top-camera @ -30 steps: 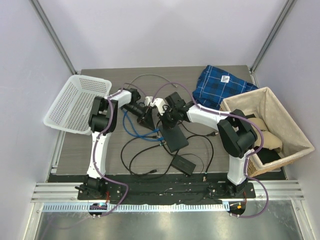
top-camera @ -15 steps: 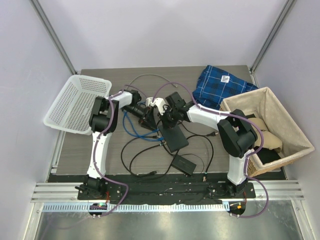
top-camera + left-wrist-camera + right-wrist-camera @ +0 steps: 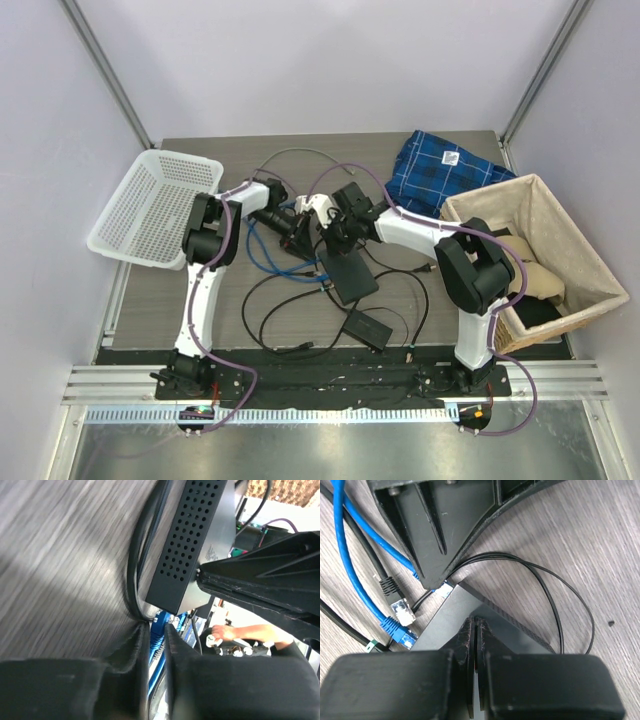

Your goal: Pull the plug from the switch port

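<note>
The flat dark grey switch [image 3: 345,272] lies mid-table. Its perforated side shows in the left wrist view [image 3: 192,540], and its top shows in the right wrist view [image 3: 450,617]. A blue plug [image 3: 158,630] sits at the switch's far left corner, in the port row, and also shows in the right wrist view [image 3: 444,587]. My left gripper [image 3: 301,234] is closed down on this plug, which lies between its fingertips [image 3: 156,627]. My right gripper [image 3: 334,243] is shut and empty, with its tips [image 3: 474,622] resting on the switch's top.
One loose blue-booted plug [image 3: 400,622] and two black plugs [image 3: 387,586] lie left of the switch. Black cords loop around it [image 3: 560,610]. A black power brick [image 3: 365,327] lies nearer the bases. There is a white basket [image 3: 150,205] at the left, a wicker basket [image 3: 575,250] at the right and a blue cloth [image 3: 440,170] behind.
My left gripper has moved a little to the right, up to the switch's corner. The right gripper and the switch have stayed where they were.
</note>
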